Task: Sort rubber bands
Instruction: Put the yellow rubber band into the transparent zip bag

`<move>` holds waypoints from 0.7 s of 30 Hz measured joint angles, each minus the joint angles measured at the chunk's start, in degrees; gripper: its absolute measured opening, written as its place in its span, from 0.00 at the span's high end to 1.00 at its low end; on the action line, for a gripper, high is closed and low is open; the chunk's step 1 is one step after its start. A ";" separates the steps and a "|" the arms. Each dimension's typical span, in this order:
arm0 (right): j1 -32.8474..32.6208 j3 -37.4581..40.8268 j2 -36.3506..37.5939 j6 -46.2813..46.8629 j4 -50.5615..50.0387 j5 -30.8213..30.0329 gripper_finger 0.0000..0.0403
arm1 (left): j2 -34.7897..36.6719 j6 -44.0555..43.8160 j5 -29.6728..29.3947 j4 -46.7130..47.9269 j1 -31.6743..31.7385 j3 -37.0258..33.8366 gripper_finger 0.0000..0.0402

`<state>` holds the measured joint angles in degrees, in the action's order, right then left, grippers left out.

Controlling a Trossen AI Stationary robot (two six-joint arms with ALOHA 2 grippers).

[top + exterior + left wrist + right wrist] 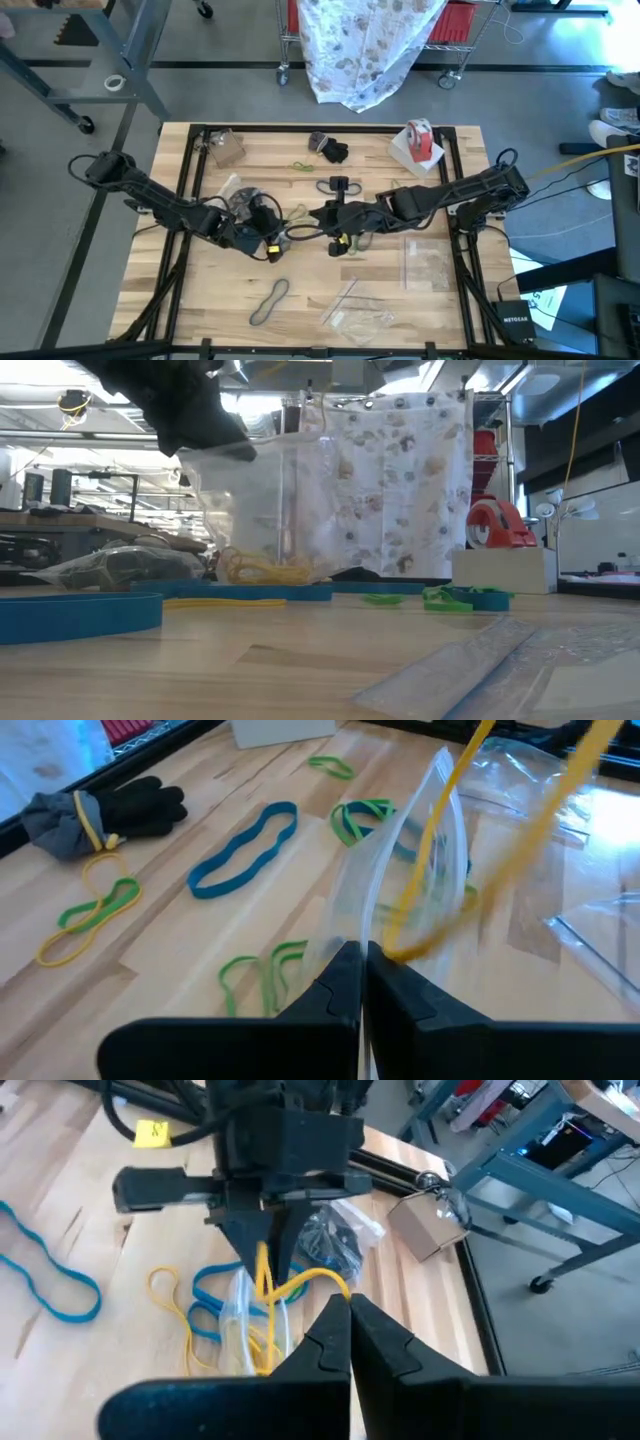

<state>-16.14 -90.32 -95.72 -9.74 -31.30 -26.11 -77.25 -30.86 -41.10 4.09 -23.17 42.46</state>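
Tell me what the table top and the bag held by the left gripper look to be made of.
Table top: pale wood planks with visible grain and seams, matte. Bag, pinched by the left gripper: thin clear plastic film, see-through, creased, glossy highlights.

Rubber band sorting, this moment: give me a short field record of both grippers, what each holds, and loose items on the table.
left gripper: table centre, fingers shut on the clear bag edge
right gripper: facing the left one, fingers shut on a yellow band
yellow band: stretched from the right fingers toward the bag mouth
loose bands: teal band, green bands on the wood
other items: black glove, tape roll, empty bags
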 joint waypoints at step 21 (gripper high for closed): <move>0.02 0.02 0.01 -4.15 -6.21 -3.52 1.00 | 0.00 -0.66 -0.07 1.42 0.83 0.02 1.00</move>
<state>-16.12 -90.30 -95.71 -13.89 -37.51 -29.63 -77.25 -31.52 -41.17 5.51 -22.34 42.48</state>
